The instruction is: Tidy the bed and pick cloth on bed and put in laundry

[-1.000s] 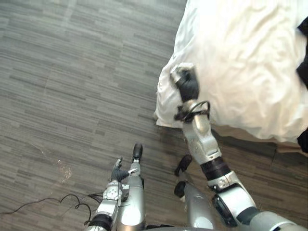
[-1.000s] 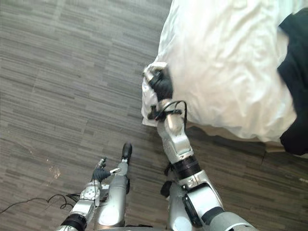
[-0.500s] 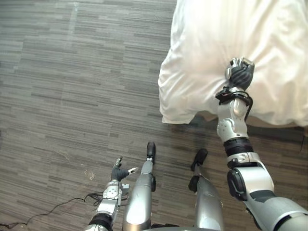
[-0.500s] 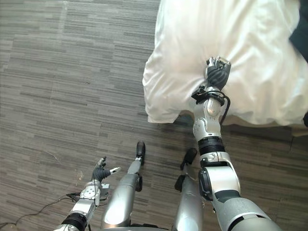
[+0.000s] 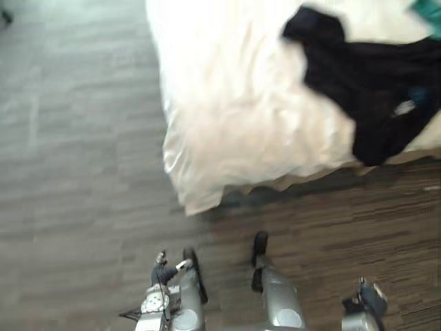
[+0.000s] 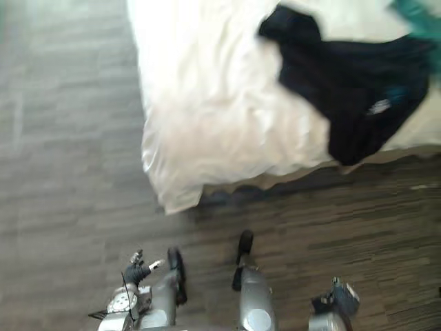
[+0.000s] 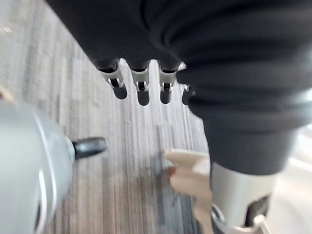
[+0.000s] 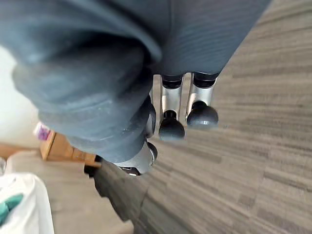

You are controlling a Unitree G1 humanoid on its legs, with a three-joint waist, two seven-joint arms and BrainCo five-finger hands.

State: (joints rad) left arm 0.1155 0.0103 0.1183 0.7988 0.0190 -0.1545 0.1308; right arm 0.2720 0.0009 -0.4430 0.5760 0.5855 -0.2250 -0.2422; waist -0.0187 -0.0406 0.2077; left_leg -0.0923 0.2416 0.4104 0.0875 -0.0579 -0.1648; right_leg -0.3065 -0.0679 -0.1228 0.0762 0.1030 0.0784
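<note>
The bed [image 5: 227, 103] is covered in white cloth with a soft sheen, smooth but creased at its hanging edge. The black cloth [image 5: 372, 89] on it is matt, limp and crumpled. A teal cloth [image 5: 428, 12] looks matt too. The floor [image 5: 69, 172] is dull grey with wood-like streaks. The left robot hand [image 7: 139, 87] and right robot hand [image 8: 171, 97] have satin silver fingers, matt dark tips and dark ribbed covers.

Grey wood-grain floor [image 5: 76, 138], tan wooden furniture [image 8: 59, 147]

Black cloth [image 5: 372, 89] crumpled on white bed [image 5: 227, 110]
</note>
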